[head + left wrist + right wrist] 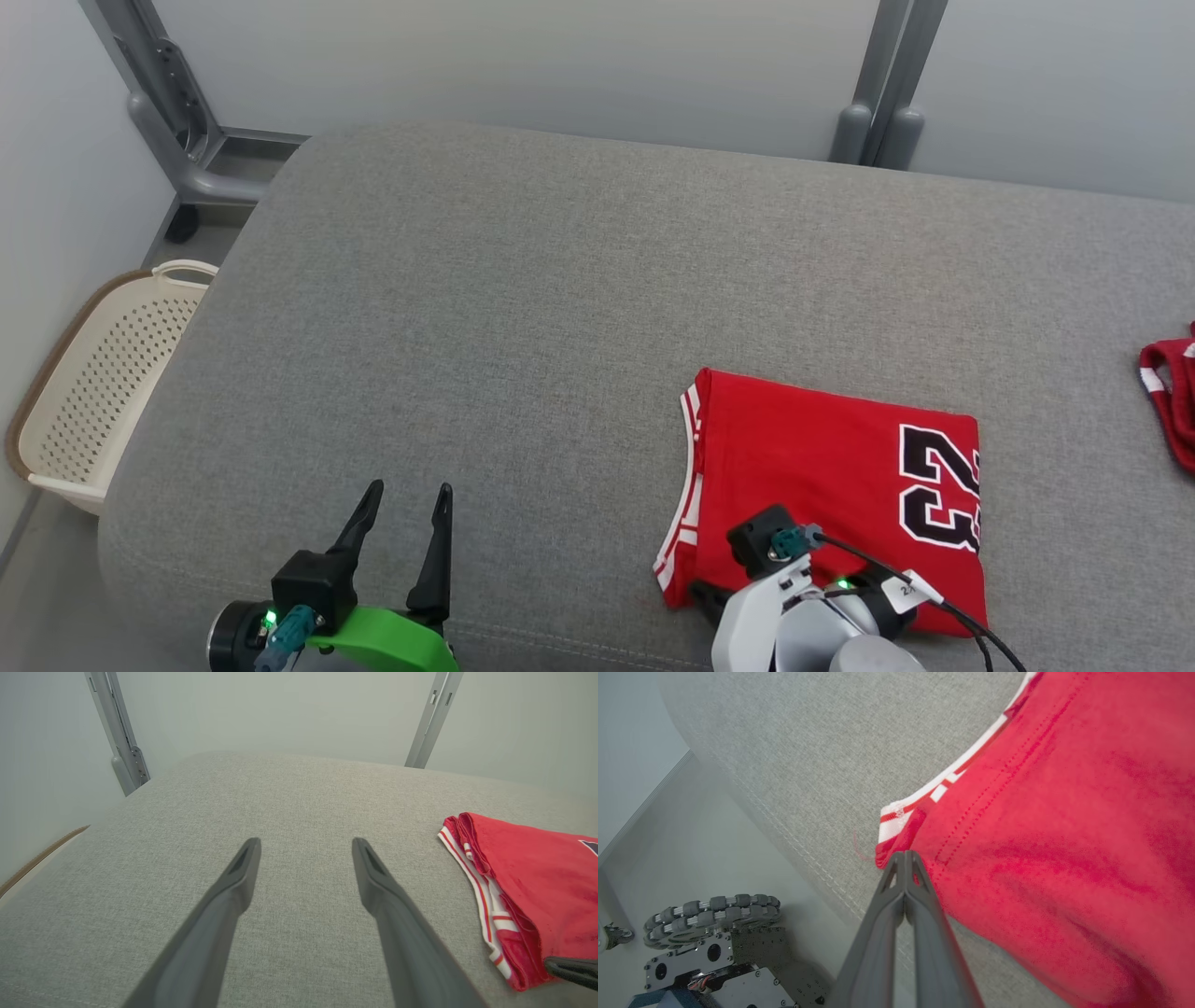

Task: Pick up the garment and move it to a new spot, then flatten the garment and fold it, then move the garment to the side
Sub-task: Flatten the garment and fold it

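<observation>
Garment [822, 467]: red jersey, folded into a flat, roughly rectangular pad. It lies on the grey fabric cushion [513, 308], right of centre, close to the front edge. The left side has white trim w/ thin red stripes, and the layers there look stacked and a bit uneven. The right side is a clean fold, w/ black "23" outlined in white lying sideways against it. The top face is mostly smooth, w/ stitching lines visible up close in the right wrist view.

Right gripper [904, 854]: fingers pressed together, tips touching the garment's front-left corner just by the trim. Can't tell if any cloth is caught between them.

Left gripper [411, 487]: fingers spread apart, holding nothing, over bare cushion near the front edge, left of centre and well apart from the garment.

Another red piece w/ white trim [1172, 392] lies at the cushion's right edge. A cream perforated basket [103, 373] stands on the floor off the left edge.
</observation>
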`<state>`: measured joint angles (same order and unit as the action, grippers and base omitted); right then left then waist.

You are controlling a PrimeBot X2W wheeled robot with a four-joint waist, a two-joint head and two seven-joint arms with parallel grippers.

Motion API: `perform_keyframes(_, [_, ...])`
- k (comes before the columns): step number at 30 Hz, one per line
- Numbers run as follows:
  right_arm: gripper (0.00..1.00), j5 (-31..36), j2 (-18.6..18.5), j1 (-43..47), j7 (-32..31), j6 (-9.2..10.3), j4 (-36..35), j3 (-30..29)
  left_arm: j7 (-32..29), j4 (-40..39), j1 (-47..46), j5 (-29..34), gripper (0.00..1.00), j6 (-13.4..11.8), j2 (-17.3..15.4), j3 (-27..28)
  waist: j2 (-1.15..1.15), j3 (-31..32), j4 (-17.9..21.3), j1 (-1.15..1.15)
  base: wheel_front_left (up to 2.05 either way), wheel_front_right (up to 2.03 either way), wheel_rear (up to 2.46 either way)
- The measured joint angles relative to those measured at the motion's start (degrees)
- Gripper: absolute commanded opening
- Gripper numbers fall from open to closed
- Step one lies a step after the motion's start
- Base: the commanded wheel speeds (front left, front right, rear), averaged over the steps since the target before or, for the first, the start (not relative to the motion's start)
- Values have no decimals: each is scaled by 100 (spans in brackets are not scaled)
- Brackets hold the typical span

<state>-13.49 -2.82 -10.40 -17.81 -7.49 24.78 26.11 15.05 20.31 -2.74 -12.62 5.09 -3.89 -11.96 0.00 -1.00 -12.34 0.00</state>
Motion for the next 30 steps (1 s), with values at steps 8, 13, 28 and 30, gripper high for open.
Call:
perform_keyframes(8, [0,-321,2,-108,36,-1,-170,474,0,9,5,5,100,0,2,67,0,37,2,0,0,0,0])
perform_keyframes(13, [100,-346,7,-208,214,0,-528,-20,0,-10,12,8,100,-3,3,110,0,55,76,0,0,0,0])
perform_keyframes(28, [100,-205,-3,300,-1023,0,-1436,-3160,0,-187,99,125,100,-2,2,137,0,160,413,0,0,0,0])
perform_keyframes(30, [100,-202,-8,369,-1160,0,-1403,-3457,0,-201,100,137,100,2,3,124,0,156,425,0,0,0,0])
